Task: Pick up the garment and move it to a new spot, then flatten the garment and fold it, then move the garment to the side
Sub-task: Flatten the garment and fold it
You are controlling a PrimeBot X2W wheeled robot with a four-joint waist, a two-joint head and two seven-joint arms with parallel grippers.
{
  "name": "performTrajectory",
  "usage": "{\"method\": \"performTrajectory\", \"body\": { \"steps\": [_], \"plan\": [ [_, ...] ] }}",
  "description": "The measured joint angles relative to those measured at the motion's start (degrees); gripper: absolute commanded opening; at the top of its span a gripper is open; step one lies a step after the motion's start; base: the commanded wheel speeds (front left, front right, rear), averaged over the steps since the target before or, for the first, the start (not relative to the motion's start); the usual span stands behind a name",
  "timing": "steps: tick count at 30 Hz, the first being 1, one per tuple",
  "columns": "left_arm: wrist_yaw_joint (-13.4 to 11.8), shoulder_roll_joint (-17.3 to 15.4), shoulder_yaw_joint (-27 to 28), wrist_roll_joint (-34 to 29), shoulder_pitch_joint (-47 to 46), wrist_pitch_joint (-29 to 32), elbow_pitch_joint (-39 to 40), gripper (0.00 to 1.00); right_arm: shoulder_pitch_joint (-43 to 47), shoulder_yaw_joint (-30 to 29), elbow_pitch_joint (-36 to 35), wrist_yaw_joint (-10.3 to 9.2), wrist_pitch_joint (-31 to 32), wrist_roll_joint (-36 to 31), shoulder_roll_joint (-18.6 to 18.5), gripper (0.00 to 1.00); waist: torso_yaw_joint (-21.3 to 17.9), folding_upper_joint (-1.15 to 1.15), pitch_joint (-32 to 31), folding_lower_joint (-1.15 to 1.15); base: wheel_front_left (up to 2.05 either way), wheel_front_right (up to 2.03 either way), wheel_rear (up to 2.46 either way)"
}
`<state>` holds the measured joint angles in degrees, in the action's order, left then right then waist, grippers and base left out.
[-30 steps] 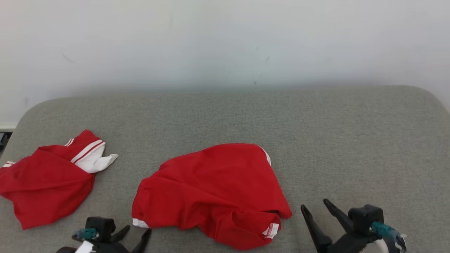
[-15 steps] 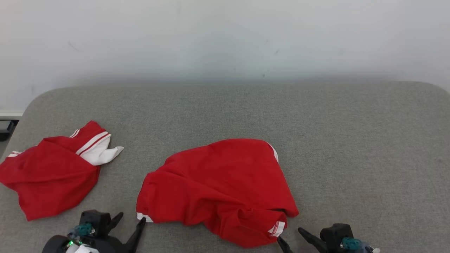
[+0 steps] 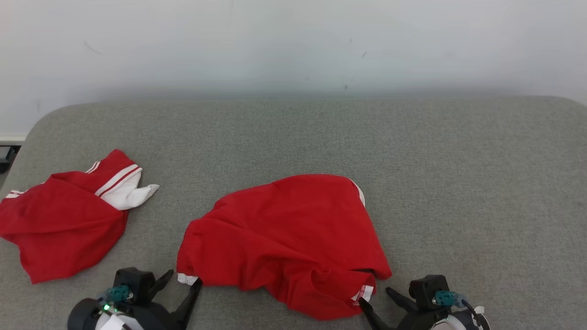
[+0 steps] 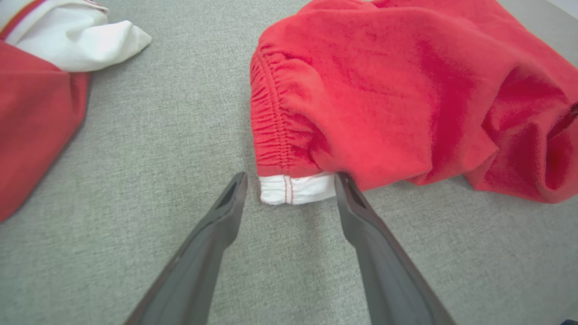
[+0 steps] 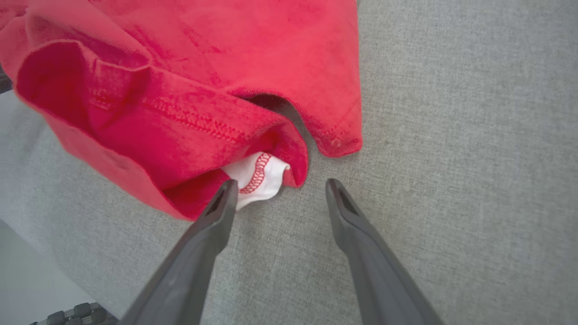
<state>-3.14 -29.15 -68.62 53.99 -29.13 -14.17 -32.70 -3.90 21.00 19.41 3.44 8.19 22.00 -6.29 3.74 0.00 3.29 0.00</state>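
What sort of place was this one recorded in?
Probably an indoor test space, not a lived-in room: a grey fabric pad with rounded corners, a bare white wall behind, a crumpled red garment and a second red garment on it.

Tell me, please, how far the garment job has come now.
Done: nothing yet; the crumpled red fabric garment with white trim lies unfolded on the grey upholstered surface. In hand: the left pincer and right pincer, both open, sit at its white-trimmed near corners, gripping nothing. Left: lifting, moving, flattening, folding, setting aside.
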Motion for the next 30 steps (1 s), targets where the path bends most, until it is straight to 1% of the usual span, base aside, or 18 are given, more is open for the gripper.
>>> {"method": "performTrajectory", "body": {
  "steps": [4, 7, 9, 10, 11, 12, 13, 14, 15, 16, 22, 25, 30],
  "plan": [
    [0.7, 1.0, -0.7, -1.1, -1.6, 0.0, -1.4, 1.0, -0.9, 0.2, 2.1, -0.26, 0.5, 0.0, 0.5, 1.0, 0.0, 0.0, 0.2, 0.0, 0.0, 0.0, 0.0],
    [0.7, 1.3, -0.5, -1.3, -1.9, 0.0, -2.9, 1.0, -1.9, 0.4, 3.5, -0.25, 0.5, 0.1, 0.8, 1.0, -0.2, 0.0, 0.2, 0.0, 0.0, 0.0, 0.0],
    [0.2, 2.0, -0.5, -0.6, -2.0, 0.8, -4.3, 1.0, -2.4, 0.5, 4.5, -0.25, 0.5, 0.4, 1.0, 1.0, -0.3, 0.0, 0.0, 0.0, 0.0, 0.0, 0.0],
    [0.7, 2.0, -1.3, -1.1, -1.9, 1.3, -4.8, 1.0, -2.5, 0.6, 4.7, -0.25, 0.5, 0.5, 1.0, 1.0, -0.4, 0.0, 0.0, 0.0, 0.0, 0.0, 0.0],
    [1.3, 2.0, -0.8, -0.8, -1.7, 1.1, -5.0, 0.96, -2.6, 0.9, 5.1, -0.24, 0.5, 0.6, 1.1, 0.95, -0.5, 0.0, 0.0, 0.0, 0.0, 0.0, 0.0],
    [1.9, 2.2, -0.2, 0.7, -1.6, 0.9, -5.1, 0.91, -2.7, 1.1, 5.5, -0.24, 0.5, 0.7, 1.2, 0.75, -0.6, 0.0, 0.0, 0.0, 0.0, 0.0, 0.0],
    [2.8, 2.3, -0.2, 1.1, -1.7, 0.9, -4.9, 0.49, -2.8, 1.1, 5.8, -0.24, 0.5, 0.8, 1.4, 0.3, -0.7, 0.0, -0.1, 0.0, 0.0, 0.0, 0.0],
    [3.8, 2.8, -0.2, 1.3, -1.7, 1.0, -5.0, 0.36, -2.9, 1.1, 6.3, -0.23, 0.5, 1.2, 1.6, 0.05, -0.8, 0.0, -0.1, 0.0, 0.0, 0.0, 0.0],
    [4.0, 3.3, -0.3, 1.6, -1.7, 1.0, -5.2, 0.29, -3.1, 1.2, 6.6, -0.16, 0.5, 1.2, 1.7, 0.0, -0.8, 0.0, -0.1, 0.0, 0.0, 0.0, 0.0],
    [4.2, 3.7, -0.6, 1.3, -1.7, 1.0, -5.4, 0.0, -3.4, 1.3, 6.9, -0.13, 0.4, 1.2, 1.7, 0.0, -0.9, 0.0, -0.1, 0.0, 0.0, 0.0, 0.0],
    [4.2, 3.9, -0.6, 1.4, -1.7, 1.0, -7.3, 0.0, -3.8, 1.2, 8.2, 0.46, -0.2, 2.3, 2.0, 0.0, -0.9, 0.0, -0.3, 0.0, 0.0, 0.0, 0.0],
    [4.2, 3.7, -0.4, 1.4, -1.6, 1.0, -6.7, 0.0, -3.9, -1.1, 7.8, 0.6, -1.6, 3.8, 1.8, 0.0, -0.8, 0.0, -0.6, 0.0, 0.0, 0.0, 0.0],
    [4.2, 2.1, -0.2, 0.7, -1.6, 0.9, -3.8, 0.0, -5.2, -4.8, 5.8, 0.96, -2.4, 5.5, -2.1, 0.0, -0.8, 0.0, -1.2, 0.0, 0.0, 0.0, 0.0]
  ]
}}
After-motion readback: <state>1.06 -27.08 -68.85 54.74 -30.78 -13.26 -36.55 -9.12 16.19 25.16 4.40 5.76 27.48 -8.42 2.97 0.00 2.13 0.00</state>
